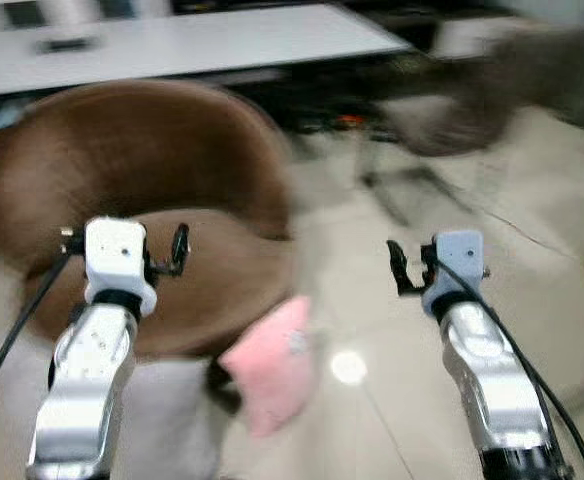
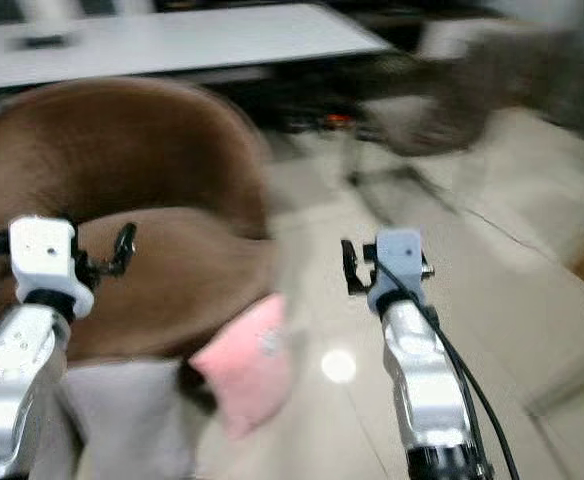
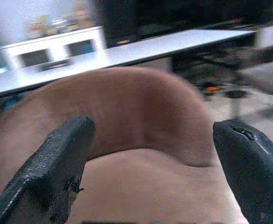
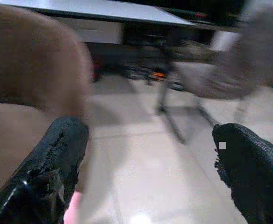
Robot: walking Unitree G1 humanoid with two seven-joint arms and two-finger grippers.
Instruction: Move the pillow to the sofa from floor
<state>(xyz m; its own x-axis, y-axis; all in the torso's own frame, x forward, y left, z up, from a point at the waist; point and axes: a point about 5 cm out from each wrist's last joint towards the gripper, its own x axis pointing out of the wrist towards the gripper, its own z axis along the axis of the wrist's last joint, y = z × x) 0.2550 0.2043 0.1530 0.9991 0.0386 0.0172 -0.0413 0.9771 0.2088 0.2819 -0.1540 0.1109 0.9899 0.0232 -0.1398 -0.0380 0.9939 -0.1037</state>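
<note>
The whole picture is blurred. A pink pillow [image 1: 272, 365] lies on the tiled floor, leaning against the front of a round brown sofa chair [image 1: 152, 160]. My left gripper [image 1: 122, 245] is held up in front of the sofa seat, above and left of the pillow. The left wrist view looks between its open fingers [image 3: 57, 168] at the sofa's back [image 3: 136, 107]. To the right of the pillow, my right gripper [image 1: 440, 262] hovers over bare floor. Its fingers [image 4: 52, 163] are open too, with nothing between them.
A long white table [image 1: 172, 45] runs along the back. At the right rear stands a grey chair [image 1: 492, 90] on thin metal legs [image 1: 402, 185]. A pale grey shape [image 2: 122, 420] lies low beside the pillow. Light tiled floor [image 1: 392, 330] stretches right of the sofa.
</note>
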